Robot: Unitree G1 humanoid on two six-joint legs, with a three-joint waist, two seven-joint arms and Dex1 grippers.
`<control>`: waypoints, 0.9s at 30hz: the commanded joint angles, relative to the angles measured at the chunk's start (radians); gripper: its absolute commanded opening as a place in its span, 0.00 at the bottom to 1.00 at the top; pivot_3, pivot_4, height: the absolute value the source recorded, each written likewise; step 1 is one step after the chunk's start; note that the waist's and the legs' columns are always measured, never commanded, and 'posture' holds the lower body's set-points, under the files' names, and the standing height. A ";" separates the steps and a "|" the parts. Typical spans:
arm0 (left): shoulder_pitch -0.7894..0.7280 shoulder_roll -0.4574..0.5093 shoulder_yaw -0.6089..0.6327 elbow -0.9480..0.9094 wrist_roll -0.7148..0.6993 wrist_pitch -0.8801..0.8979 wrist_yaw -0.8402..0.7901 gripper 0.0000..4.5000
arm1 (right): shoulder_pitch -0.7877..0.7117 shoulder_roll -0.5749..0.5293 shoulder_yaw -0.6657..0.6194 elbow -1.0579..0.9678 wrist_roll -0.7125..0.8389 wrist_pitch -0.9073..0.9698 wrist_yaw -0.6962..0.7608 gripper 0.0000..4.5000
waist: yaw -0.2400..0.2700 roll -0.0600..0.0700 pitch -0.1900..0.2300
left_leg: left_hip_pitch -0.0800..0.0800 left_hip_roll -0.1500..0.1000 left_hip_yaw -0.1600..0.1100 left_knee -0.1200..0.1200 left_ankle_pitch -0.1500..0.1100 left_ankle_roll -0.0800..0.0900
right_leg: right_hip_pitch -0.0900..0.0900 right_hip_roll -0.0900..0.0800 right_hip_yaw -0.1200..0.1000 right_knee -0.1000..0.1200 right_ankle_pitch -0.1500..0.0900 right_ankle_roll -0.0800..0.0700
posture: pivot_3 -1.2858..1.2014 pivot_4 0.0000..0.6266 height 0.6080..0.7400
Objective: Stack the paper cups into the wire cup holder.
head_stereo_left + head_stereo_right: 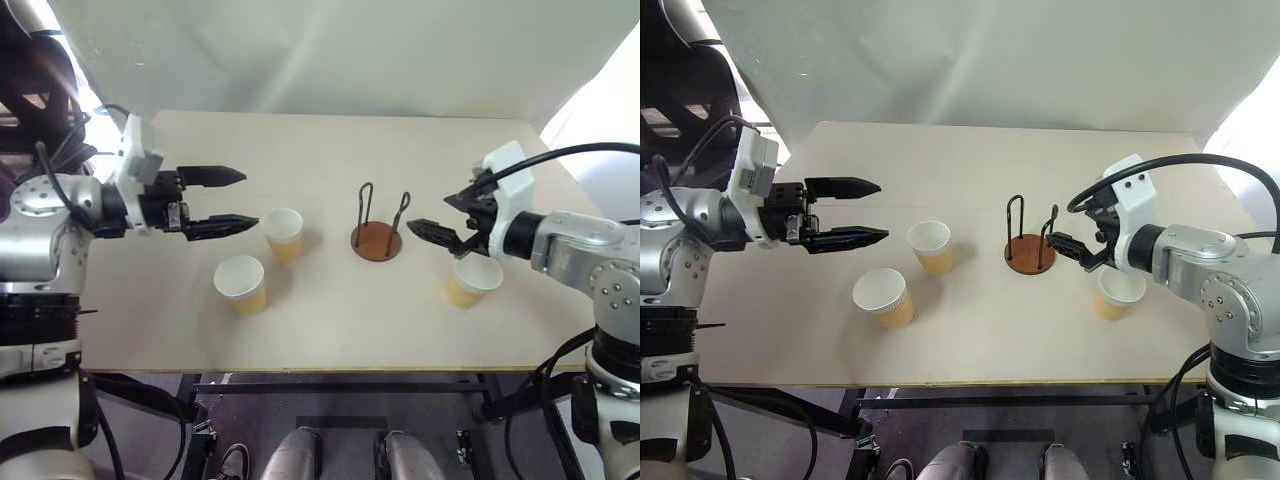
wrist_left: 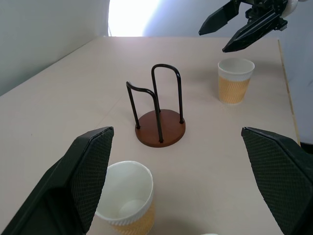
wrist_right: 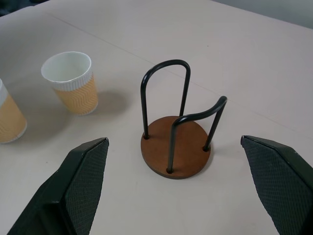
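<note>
Left gripper (image 1: 228, 201) hovering above table (image 1: 330, 330), fingers spread wide, holding nothing, aiming at nearest cup (image 1: 284, 234) (likely first pick). Second cup (image 1: 241, 284) standing just beside it, closer to table's near edge. Right gripper (image 1: 448, 218) also gaping wide and empty, hanging between holder (image 1: 377, 238) and third cup (image 1: 472, 281), above both. Holder sitting mid-table, wire loops upright, nothing stacked inside. All three cups standing upright, mouths up, empty. Stacking not yet begun, by look of it.
</note>
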State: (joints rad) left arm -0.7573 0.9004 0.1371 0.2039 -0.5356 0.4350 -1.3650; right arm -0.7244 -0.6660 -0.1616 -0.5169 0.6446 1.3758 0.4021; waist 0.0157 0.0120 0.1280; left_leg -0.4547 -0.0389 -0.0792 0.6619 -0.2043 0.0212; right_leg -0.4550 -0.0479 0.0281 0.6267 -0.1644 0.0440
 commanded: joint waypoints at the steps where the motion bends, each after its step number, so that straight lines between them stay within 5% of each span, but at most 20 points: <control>1: -0.035 0.004 0.006 -0.004 0.005 -0.012 -0.001 1.00 | -0.006 -0.014 -0.046 -0.032 0.011 -0.019 0.004 0.99 | 0.000 0.000 0.000 | 0.000 0.000 0.000 0.000 0.000 0.000 | 0.000 0.000 0.000 0.000 0.000 0.000 | 0.52 0.24 1.00; 10: -0.019 -0.001 0.014 -0.026 -0.002 -0.007 -0.001 1.00 | -0.004 -0.032 -0.042 -0.028 0.017 -0.020 0.021 0.99 | 0.000 0.000 0.000 | 0.000 0.000 0.000 0.000 0.003 0.005 | 0.000 0.000 0.000 0.000 0.000 0.000 | 0.52 0.24 1.00; 27: -0.045 -0.022 -0.025 -0.012 0.010 -0.010 -0.015 1.00 | 0.033 0.153 0.158 0.171 -0.137 -0.215 -0.053 0.99 | 0.000 0.000 0.000 | 0.000 0.000 0.000 0.001 0.004 0.008 | 0.000 0.000 0.000 0.000 0.001 0.001 | 0.52 0.24 1.00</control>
State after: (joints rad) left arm -0.7677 0.8641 0.0956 0.1992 -0.5253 0.4358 -1.3737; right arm -0.6742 -0.5182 -0.0120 -0.3561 0.5376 1.2073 0.3606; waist 0.0154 0.0120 0.1280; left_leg -0.4546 -0.0387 -0.0795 0.6627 -0.2000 0.0290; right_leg -0.4550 -0.0480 0.0279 0.6270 -0.1636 0.0447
